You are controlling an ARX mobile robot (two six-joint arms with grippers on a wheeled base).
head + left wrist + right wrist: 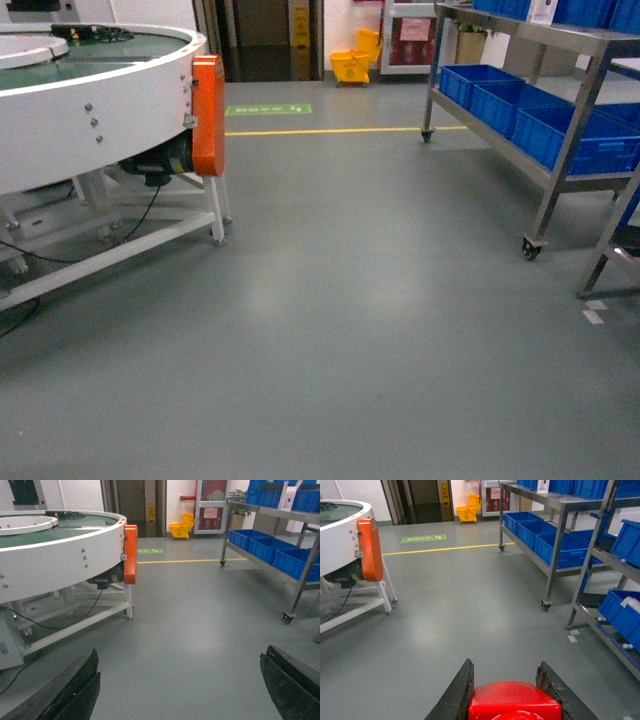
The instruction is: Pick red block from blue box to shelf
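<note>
The right gripper (507, 692) is closed on the red block (514, 701): in the right wrist view the block sits between the 2 dark fingers (457, 692), touching both, at the bottom edge of the picture and above the grey floor (470, 615). The block's underside is out of view.

The left gripper (180, 685) stands wide apart with nothing between its fingers (75, 687); only bare floor shows in the gap. Neither gripper appears in the head view.

The shelf (560, 175) stands at the right of the head view, a silver steel rack on castors. Its lower tier carries a row of dark blue crates (520, 115), and more blue crates sit on the top tier. In the right wrist view a second rack (600, 595) stands nearer on the right, with blue crates tilted on its rails. The block is well apart from both racks.

At the left of the head view stands a round white conveyor (90, 110) on a white frame, with an orange cover (208, 115) on its side and black cables hanging beneath.

A yellow line (340, 130) and a green floor marking (268, 109) cross the floor further back. A yellow mop bucket (355, 60) stands near the far wall beside a dark doorway.

Blue boxes are seen in every view.
</note>
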